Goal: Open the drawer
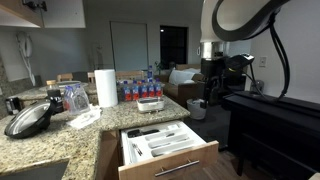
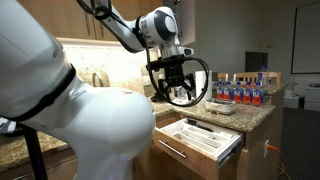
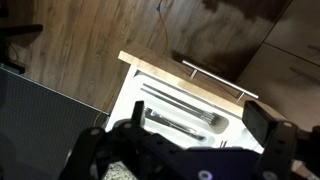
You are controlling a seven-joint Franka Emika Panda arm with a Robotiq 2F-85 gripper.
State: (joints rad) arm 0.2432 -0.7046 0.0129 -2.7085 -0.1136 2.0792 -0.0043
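The drawer stands pulled out from under the granite counter. Its light wood front carries a silver bar handle, and a white divider tray with cutlery lies inside. In an exterior view the drawer juts toward the room with my gripper hanging above it. In the wrist view the drawer front, its handle and the tray lie below my gripper. The gripper is open, its fingers wide apart with nothing between them and clear of the handle.
The granite counter holds a dark pan, a glass jar, a paper towel roll, water bottles and a small tray. A dark cabinet stands close beside the drawer. Wood floor lies below.
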